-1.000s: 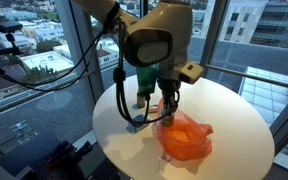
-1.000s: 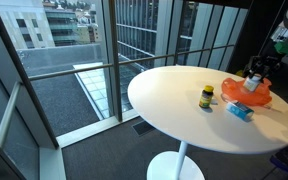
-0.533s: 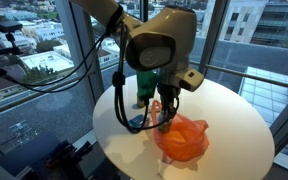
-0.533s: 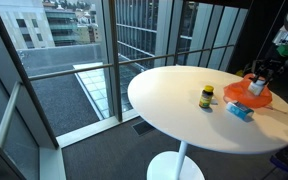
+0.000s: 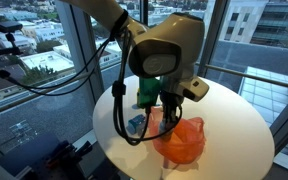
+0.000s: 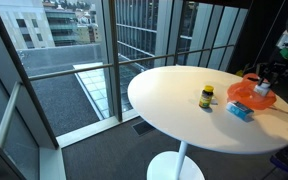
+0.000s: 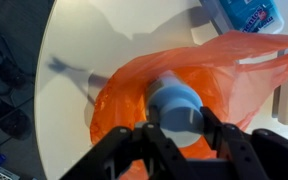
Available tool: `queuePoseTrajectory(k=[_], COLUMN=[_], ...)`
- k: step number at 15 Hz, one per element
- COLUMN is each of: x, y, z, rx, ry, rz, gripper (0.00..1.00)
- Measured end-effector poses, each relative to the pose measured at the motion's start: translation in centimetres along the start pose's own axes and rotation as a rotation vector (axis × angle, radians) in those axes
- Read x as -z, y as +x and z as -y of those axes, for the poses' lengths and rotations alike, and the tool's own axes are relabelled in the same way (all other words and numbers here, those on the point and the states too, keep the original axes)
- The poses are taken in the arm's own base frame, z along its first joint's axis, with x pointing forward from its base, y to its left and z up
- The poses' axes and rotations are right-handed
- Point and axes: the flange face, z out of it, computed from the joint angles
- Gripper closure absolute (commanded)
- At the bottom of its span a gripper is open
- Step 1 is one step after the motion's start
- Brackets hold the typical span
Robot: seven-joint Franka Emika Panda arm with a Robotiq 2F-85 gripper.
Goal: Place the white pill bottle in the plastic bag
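Over the last second the arm (image 5: 164, 55) has drifted slightly downward in the frame, and the orange bag (image 5: 181, 140) now bunches right under it on the round white desk (image 5: 234, 115). In the wrist view the jaws are closed tight on the white bottle (image 7: 177, 105), a smooth pale cylinder seen end-on at frame centre, ringed by the bag's crinkled, glossy, see-through plastic. A blue-and-white packet (image 7: 246, 12) lies upper right, beside the bag.
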Motion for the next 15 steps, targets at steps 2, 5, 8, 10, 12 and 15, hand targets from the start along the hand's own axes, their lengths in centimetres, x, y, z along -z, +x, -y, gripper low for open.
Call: queuePoseTrajectory(k=[2, 5, 8, 10, 12, 15], x=[-0.2, -0.6, -1.3, -1.8, -2.2, -2.5], y=[0.0, -0.1, -0.3, -0.3, -0.4, -0.4], z=[0.0, 0.3, 0.5, 0.6, 0.7, 0.9], rx=[0.009, 0.019, 0.028, 0.030, 0.033, 0.036], ry=[-0.014, -0.030, -0.041, -0.047, -0.051, -0.054], rz=[-0.001, 0.003, 0.012, 0.019, 0.025, 0.026], gripper=[0.81, 0.81, 0.81, 0.81, 0.81, 0.81])
